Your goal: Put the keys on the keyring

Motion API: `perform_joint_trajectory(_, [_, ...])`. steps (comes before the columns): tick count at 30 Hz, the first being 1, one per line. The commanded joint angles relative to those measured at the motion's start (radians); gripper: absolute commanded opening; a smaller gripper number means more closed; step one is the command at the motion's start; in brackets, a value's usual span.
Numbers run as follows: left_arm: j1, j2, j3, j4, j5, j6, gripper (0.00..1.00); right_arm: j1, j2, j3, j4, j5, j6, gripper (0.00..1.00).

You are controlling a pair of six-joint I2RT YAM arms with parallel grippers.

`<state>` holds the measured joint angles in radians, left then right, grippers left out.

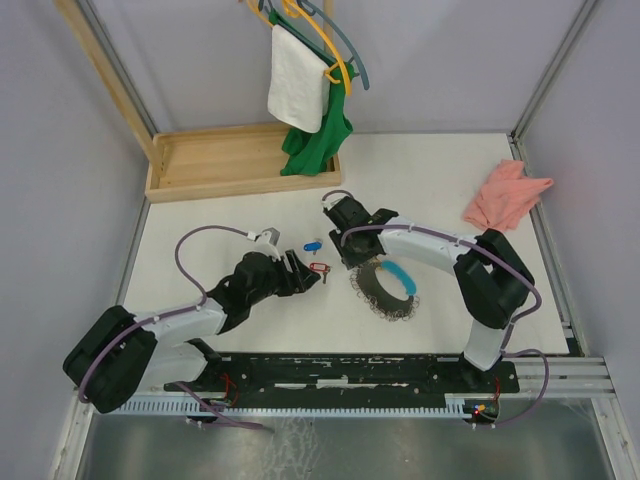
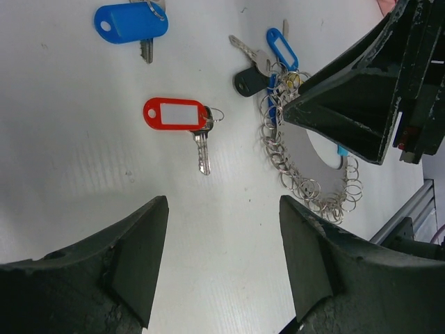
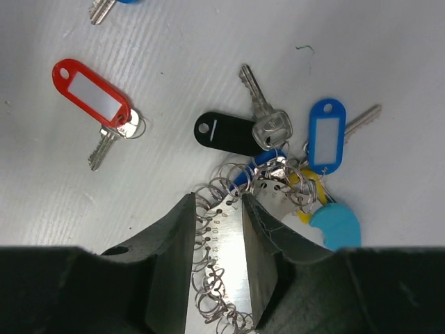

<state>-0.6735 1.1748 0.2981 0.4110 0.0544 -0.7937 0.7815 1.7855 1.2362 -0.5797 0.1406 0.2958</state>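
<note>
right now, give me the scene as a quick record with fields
red-tagged key: loose, flat on the table
blue-tagged key: loose on the table, apart from the red one
keyring: flat on the table, other tagged keys already on it
left pincer: open, holding nothing, near the red-tagged key
right pincer: straddles the keyring; firm grip unclear

Nothing here carries writing I can read. The red key tag (image 2: 175, 114) has a white label insert, and it is blank. The solid blue tag (image 2: 130, 23), at eleven o'clock from it, is unprinted. By the keyring (image 3: 222, 243), the black tag (image 3: 226, 133) shows one white stroke. The blue-framed tag (image 3: 327, 134), at three o'clock from it, has a blank insert.
</note>
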Motion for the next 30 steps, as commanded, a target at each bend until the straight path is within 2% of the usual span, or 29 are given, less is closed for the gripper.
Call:
perform_joint_trajectory(1, [0.004,-0.041,-0.012,-0.013,-0.034,0.048,0.72,0.022,0.05,0.071,-0.036,0.048,-0.027,0.41])
perform_joint_trajectory(9, [0.005,-0.128,0.003,-0.115,-0.076,0.098,0.72,0.024,0.124,0.11,-0.077,0.146,-0.031,0.4])
perform_joint_trajectory(14, [0.005,-0.144,0.019,-0.141,-0.066,0.113,0.73,0.024,0.12,0.11,-0.096,0.219,-0.036,0.35])
perform_joint_trajectory(21, [0.005,-0.148,0.021,-0.14,-0.043,0.111,0.73,0.023,0.103,0.11,-0.087,0.208,-0.045,0.22])
perform_joint_trajectory(23, [0.005,-0.15,0.02,-0.135,-0.037,0.11,0.73,0.022,0.1,0.111,-0.09,0.202,-0.048,0.22])
perform_joint_trajectory(26, [0.004,-0.144,0.021,-0.129,-0.024,0.103,0.73,0.022,0.078,0.095,-0.072,0.156,-0.055,0.27])
perform_joint_trajectory(30, [0.003,-0.125,0.024,-0.115,0.004,0.093,0.73,0.016,0.064,0.087,-0.056,0.136,-0.053,0.27])
